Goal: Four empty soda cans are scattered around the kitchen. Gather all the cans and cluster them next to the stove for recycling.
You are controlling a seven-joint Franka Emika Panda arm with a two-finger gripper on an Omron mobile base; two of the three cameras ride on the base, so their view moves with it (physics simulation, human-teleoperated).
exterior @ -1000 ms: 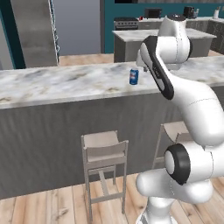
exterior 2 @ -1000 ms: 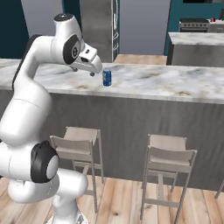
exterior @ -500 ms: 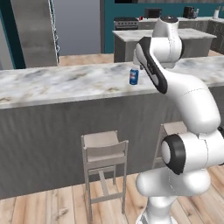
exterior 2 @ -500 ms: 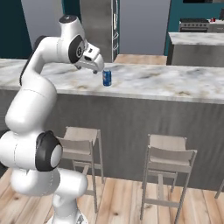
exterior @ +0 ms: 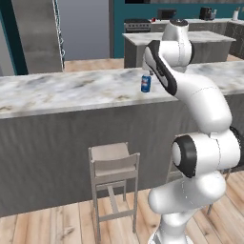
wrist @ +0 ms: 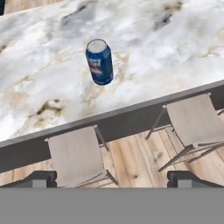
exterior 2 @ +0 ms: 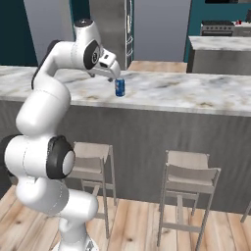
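- The end effector (exterior 2: 115, 77) has swung up and over, from beside the blue soda can (exterior 2: 119, 87) to just above it.
- The arm's upper links stand more upright.

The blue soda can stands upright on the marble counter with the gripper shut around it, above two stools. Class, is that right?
Not quite. The blue soda can does stand upright on the marble counter above the two stools, but the gripper is open and clear of it, as the hand view shows.
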